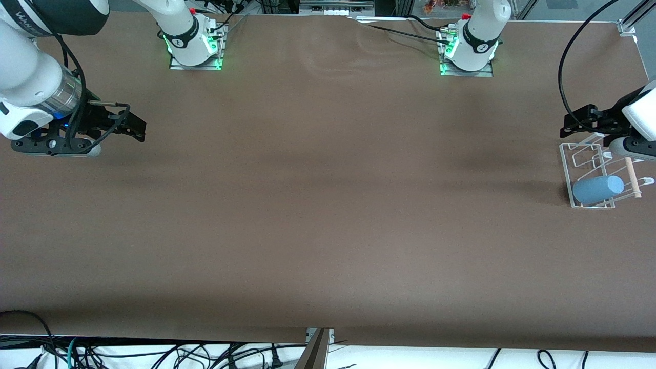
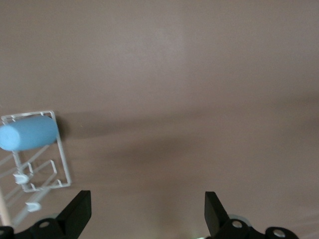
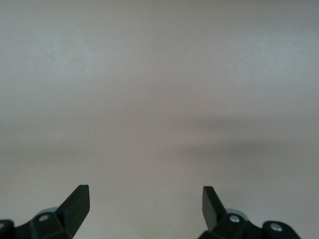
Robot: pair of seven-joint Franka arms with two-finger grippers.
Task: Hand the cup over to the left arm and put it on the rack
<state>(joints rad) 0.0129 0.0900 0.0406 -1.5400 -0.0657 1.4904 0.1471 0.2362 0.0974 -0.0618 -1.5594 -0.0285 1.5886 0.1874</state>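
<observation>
Both grippers hang wide open and empty, the left gripper over the rack where the cup already lies on its side, the right gripper waiting at its own end, so nothing seems left but retreat.

No fully legible text or labels

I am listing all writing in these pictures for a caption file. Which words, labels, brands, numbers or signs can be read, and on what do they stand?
"WAN...": white letters on the dark band of the right arm, cut off at the picture's edge, so the rest cannot be read.
Small round marks on the two arm bases: too small to read.
Cup, rack, table: no writing visible.
</observation>
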